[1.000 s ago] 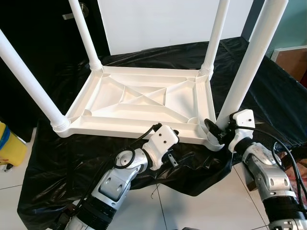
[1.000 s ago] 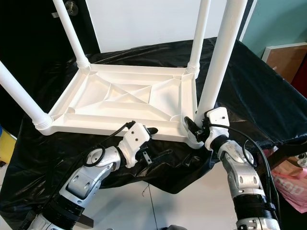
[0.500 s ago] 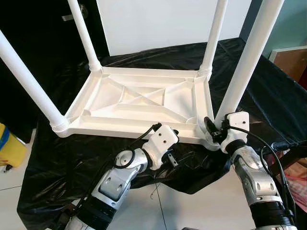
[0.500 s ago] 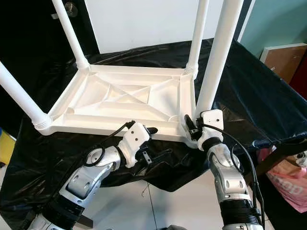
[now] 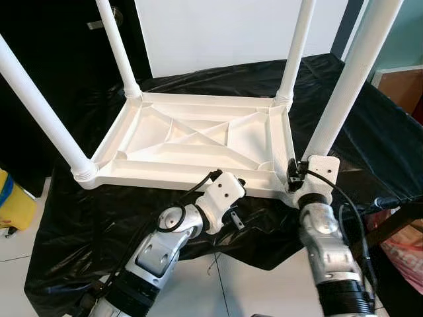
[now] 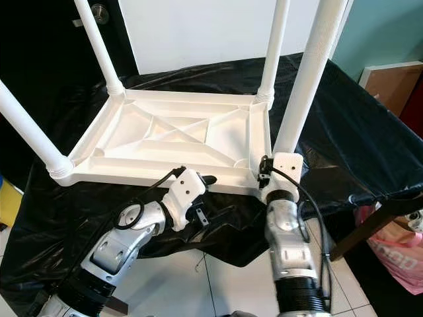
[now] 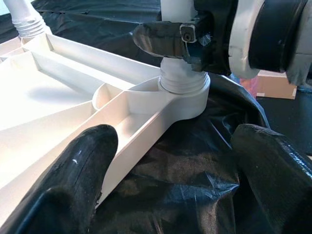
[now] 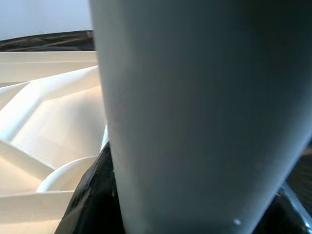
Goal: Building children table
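Note:
A white plastic children's table [image 5: 192, 142] lies upside down on a black sheet [image 5: 370, 132], with its legs standing up. My right gripper [image 5: 294, 175] is shut on the near right leg [image 5: 344, 86], just above its socket [image 7: 184, 92]. In the right wrist view that leg [image 8: 204, 112] stands between the black fingers [image 8: 95, 195]. My left gripper [image 7: 170, 161] hangs open just below the table's near edge, left of that corner, with nothing between its fingers [image 7: 83, 165].
The black sheet drapes over the front edge down to a tiled floor [image 5: 231, 284]. A yellow object [image 5: 13, 201] stands on the floor at the left. Brown furniture [image 5: 403, 86] and a pink bag [image 6: 396, 251] are at the right. A white panel [image 5: 218, 33] stands behind.
My right forearm has swung left and now stands almost straight under the near right leg, its gripper turning around the leg's base. The left arm has not moved.

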